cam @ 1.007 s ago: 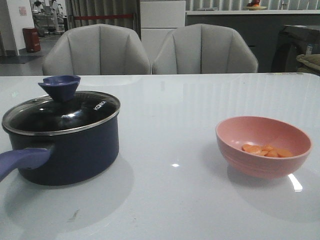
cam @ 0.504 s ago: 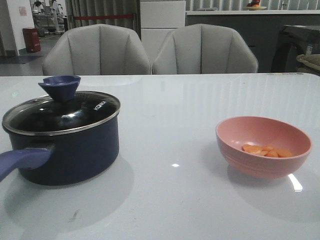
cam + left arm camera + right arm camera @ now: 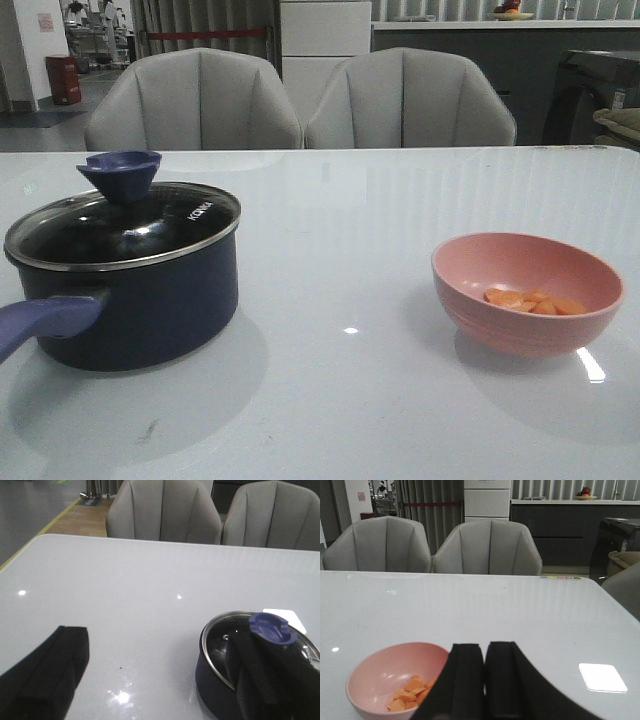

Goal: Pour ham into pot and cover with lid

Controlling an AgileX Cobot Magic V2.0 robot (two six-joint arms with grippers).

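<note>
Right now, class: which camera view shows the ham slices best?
The right wrist view: it looks down into the pink bowl, showing the ham as separate slices. The front view shows the ham low and partly behind the rim. The left wrist view shows none.

Both grippers (image 3: 485, 680) (image 3: 165, 680) have matte black, blocky fingers.

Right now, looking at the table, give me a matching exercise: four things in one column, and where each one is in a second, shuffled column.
1. lid
2. ham
3. pot
4. pink bowl

A. inside the pink bowl
B. on the table's right side
C. on top of the pot
D. on the table's left side

Pairs: 1-C, 2-A, 3-D, 4-B
</note>
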